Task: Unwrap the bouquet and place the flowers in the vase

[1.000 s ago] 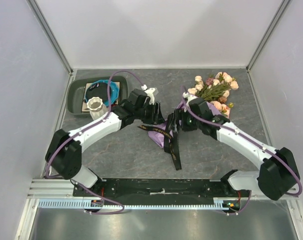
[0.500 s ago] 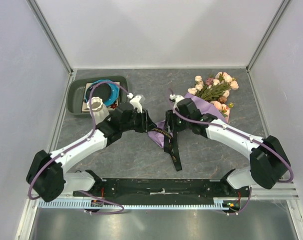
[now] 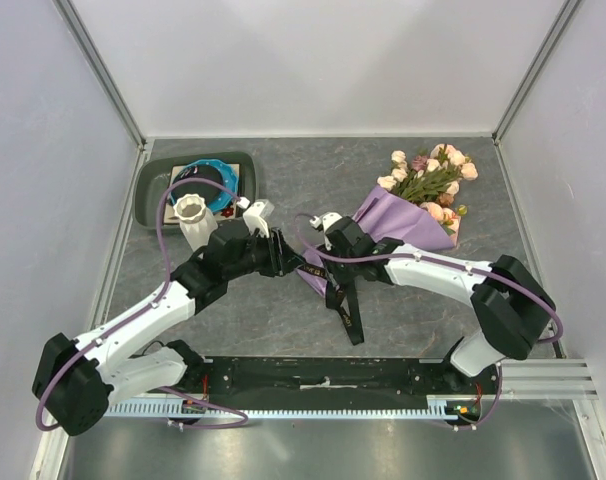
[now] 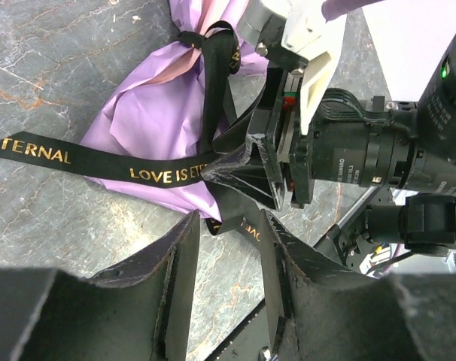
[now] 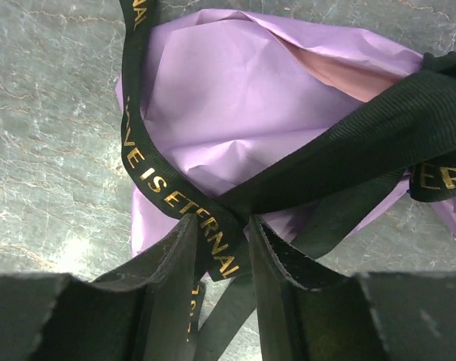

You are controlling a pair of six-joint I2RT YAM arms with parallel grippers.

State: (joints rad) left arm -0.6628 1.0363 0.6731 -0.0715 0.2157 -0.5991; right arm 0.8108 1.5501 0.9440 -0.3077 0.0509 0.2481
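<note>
— where do we find the bouquet?
— lying on the table, right of middle, blooms toward the far right corner; the vase stands upright at the left, just beside the tray
— and our fingers?
— right gripper narrow, closing on the black ribbon; left gripper narrow at the ribbon, whether it grips we cannot tell

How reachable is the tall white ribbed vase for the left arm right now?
Probably yes: the tall white ribbed vase sits close beside its forearm, nothing between; its looping purple cable could snag the rim.
</note>
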